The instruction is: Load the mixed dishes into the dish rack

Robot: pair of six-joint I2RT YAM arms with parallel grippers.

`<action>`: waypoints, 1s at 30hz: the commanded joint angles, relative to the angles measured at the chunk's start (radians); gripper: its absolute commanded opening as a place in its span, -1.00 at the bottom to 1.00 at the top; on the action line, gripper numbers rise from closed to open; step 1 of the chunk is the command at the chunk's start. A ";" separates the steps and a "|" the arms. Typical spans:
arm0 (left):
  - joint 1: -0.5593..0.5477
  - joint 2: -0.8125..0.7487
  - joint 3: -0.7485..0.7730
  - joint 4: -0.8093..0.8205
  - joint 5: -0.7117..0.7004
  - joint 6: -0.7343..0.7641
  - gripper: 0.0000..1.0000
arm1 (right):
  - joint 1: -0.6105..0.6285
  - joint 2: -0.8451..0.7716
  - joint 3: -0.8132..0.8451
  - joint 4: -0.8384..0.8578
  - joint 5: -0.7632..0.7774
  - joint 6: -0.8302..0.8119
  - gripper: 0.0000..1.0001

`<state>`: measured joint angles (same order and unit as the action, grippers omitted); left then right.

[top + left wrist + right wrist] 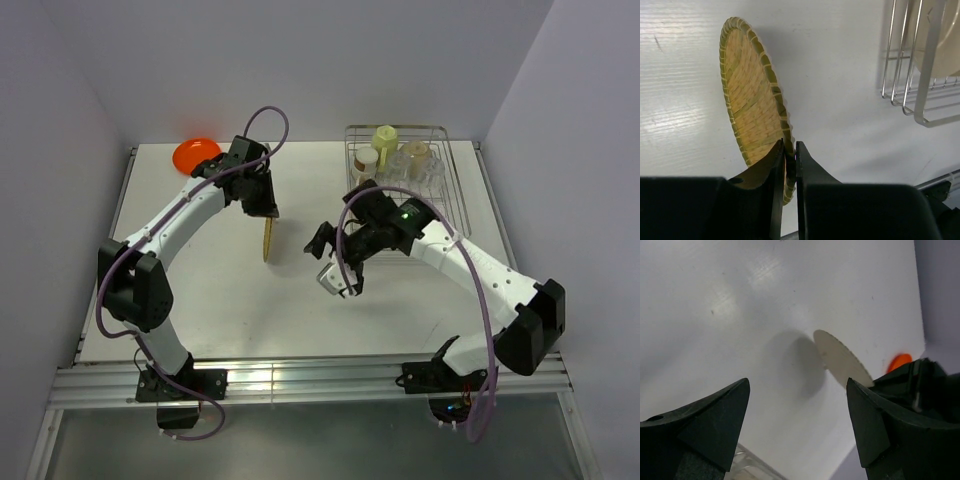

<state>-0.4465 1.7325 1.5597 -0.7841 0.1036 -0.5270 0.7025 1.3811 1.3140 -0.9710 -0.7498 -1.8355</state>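
Note:
My left gripper (264, 205) is shut on the rim of the woven yellow-brown round plate (268, 240) and holds it on edge over the table's middle. The left wrist view shows the plate (752, 100) pinched between my gripper's (790, 150) jaws. The right gripper (335, 262) is open and empty, just right of that plate. The right wrist view shows the plate's pale back (842, 360) beyond my open gripper (797, 395). A silver-white wrist camera sits by the right gripper's near finger. The orange plate (195, 153) lies at the far left.
The silver wire dish rack (452, 190) stands at the far right and holds a pale yellow-green mug (385, 137) and several other dishes. Its bars (900, 75) and a cream dish (940, 40) show in the left wrist view. Walls close in on three sides.

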 commanded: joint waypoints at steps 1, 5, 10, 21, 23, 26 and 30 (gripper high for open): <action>0.000 -0.013 0.025 -0.029 0.111 -0.027 -1.00 | 0.078 0.019 -0.001 0.153 0.156 -0.143 0.71; 0.000 -0.016 -0.003 -0.026 0.154 -0.030 -1.00 | 0.156 0.102 0.042 0.199 0.271 -0.189 0.70; -0.001 -0.022 -0.038 -0.021 0.189 -0.033 -1.00 | 0.215 0.209 0.111 0.212 0.380 -0.243 0.69; -0.044 -0.013 -0.038 -0.092 0.128 -0.013 -1.00 | 0.250 0.384 0.251 0.168 0.556 -0.312 0.68; -0.061 0.002 -0.021 -0.118 0.111 -0.008 -1.00 | 0.250 0.404 0.281 0.140 0.587 -0.326 0.64; -0.084 0.018 0.006 -0.147 0.081 -0.004 -1.00 | 0.252 0.440 0.298 0.106 0.616 -0.341 0.58; -0.101 0.030 0.040 -0.184 0.045 0.004 -1.00 | 0.258 0.478 0.289 0.103 0.688 -0.360 0.45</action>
<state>-0.5297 1.7325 1.5761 -0.8436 0.1944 -0.5377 0.9508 1.8309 1.5726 -0.8242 -0.1440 -1.9911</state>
